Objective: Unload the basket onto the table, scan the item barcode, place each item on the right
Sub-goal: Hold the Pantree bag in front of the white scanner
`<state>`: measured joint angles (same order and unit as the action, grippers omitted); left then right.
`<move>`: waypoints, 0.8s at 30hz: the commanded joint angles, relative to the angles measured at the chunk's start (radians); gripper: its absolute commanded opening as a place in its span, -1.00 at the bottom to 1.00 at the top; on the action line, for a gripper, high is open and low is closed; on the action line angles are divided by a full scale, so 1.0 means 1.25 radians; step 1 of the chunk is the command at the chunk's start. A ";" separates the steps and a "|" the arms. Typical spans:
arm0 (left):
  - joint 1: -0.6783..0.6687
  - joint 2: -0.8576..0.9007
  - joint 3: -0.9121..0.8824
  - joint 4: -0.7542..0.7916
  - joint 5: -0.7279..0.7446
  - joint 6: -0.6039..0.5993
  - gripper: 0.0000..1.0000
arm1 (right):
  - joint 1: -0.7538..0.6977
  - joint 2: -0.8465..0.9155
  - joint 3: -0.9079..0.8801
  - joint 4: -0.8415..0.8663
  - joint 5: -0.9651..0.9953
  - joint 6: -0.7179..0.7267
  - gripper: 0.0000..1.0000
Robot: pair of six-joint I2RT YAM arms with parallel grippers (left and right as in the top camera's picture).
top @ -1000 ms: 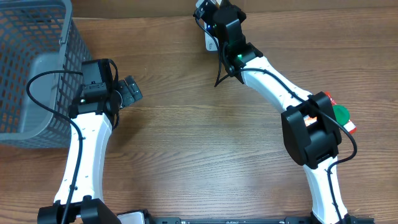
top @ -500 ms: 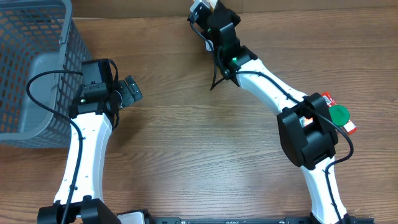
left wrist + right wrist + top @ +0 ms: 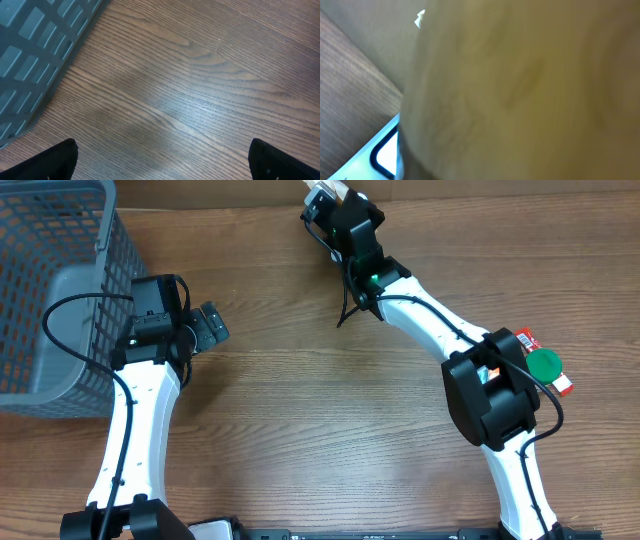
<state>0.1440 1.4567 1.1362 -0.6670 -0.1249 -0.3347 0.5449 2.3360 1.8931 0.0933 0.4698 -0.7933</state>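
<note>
Two arms: left end effector (image 3: 214,326) hangs released near the basket (image 3: 55,270); right end effector (image 3: 335,202), closed, holds the tan item (image 3: 520,90) at the far edge of the worktop (image 3: 300,430), so presenting seems underway, barcode alignment next.

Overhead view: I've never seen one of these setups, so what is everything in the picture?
basket: one, grey mesh, far left of the table
table: one, brown wood, under everything
packaged items: several, some red and white, one with a green round cap, right edge beside the right arm
pale object: one, white and tan, top edge; too blurred to identify
left tool: one, black, open, over bare wood beside the basket
right tool: one, black, apparently closed on the pale object
</note>
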 commanded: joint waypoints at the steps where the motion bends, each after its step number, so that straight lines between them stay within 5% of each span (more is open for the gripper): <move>1: -0.001 -0.003 0.012 -0.002 -0.013 -0.008 1.00 | 0.004 0.033 0.003 -0.003 0.028 -0.001 -0.92; 24: -0.001 -0.003 0.012 -0.002 -0.013 -0.008 1.00 | 0.056 0.036 0.003 -0.074 0.019 0.004 -0.93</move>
<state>0.1440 1.4567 1.1362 -0.6674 -0.1249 -0.3347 0.6117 2.3695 1.8931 0.0135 0.5011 -0.7940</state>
